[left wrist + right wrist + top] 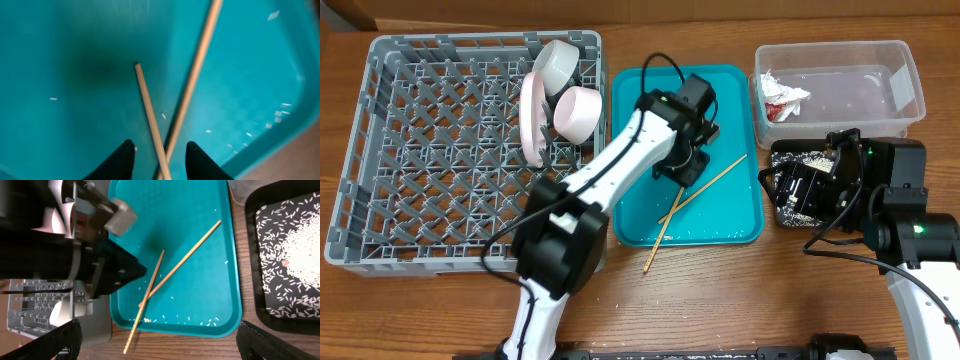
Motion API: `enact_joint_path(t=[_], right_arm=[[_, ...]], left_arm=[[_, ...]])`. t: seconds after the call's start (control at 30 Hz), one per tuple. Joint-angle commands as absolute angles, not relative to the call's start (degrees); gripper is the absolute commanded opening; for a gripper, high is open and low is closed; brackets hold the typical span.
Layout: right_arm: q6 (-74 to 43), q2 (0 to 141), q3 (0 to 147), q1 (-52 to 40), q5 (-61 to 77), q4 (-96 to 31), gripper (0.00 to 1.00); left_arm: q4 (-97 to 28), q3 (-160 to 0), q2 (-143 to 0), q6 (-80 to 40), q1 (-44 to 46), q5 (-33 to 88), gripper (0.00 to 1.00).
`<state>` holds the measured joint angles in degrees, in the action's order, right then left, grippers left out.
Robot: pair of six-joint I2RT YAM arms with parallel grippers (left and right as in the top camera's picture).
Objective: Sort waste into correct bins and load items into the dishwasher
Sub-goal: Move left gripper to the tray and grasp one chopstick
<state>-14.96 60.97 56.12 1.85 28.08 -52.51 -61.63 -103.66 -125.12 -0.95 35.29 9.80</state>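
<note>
Two thin wooden chopsticks (720, 175) lie crossed on the teal tray (730, 100); one (137, 325) pokes over its front edge. My left gripper (160, 150) is above the tray, just behind the crossing, open, one black finger on each side, with gaps to the sticks (147, 105). From overhead it (682, 170) is mid-tray. My right gripper (160, 340) stands wide open and holds nothing, high near the black tray (250, 265) of rice (295, 245). The dish rack (420, 150) holds a pinkish plate (532, 115), a white bowl (560, 62) and a cup (578, 110). The red-and-white wrapper (782, 98) lies in the clear tub (840, 60).
Loose rice grains (210, 322) are scattered along the teal tray's front and right side. The left arm (620, 160) reaches across the rack's right edge. The rack, teal tray, clear tub and black tray sit close together on the wooden table (720, 300).
</note>
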Motion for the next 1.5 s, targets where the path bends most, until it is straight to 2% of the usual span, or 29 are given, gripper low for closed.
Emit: enact_joint_path(t=[0.0, 0.1, 0.47, 0.77, 0.93, 1.47], right_arm=[[-14.76, 60.66, 56.31, 2.00, 27.86, -52.21, 1.00], [-14.76, 60.66, 56.31, 2.00, 27.86, -52.21, 1.00], [-14.76, 60.66, 56.31, 2.00, 27.86, -52.21, 1.00], [-14.79, 60.66, 56.31, 2.00, 27.86, -52.21, 1.00], [-14.76, 60.66, 56.31, 2.00, 27.86, -52.21, 1.00], [-14.79, 60.66, 56.31, 2.00, 27.86, -52.21, 1.00]], left_arm=[[-62.87, -103.22, -127.83, -5.10, 35.44, 7.70, 0.31], [-65.01, -103.22, -128.92, -9.47, 35.44, 3.77, 0.33], [-64.36, -103.22, -129.08, -10.68, 37.32, 4.29, 0.35], [-61.21, -101.47, -129.12, -13.04, 39.57, 3.51, 0.37], [-57.52, -97.86, -129.12, -15.70, 39.18, -1.30, 0.38], [-53.91, -96.31, -129.10, -16.14, 37.78, 2.04, 0.37]])
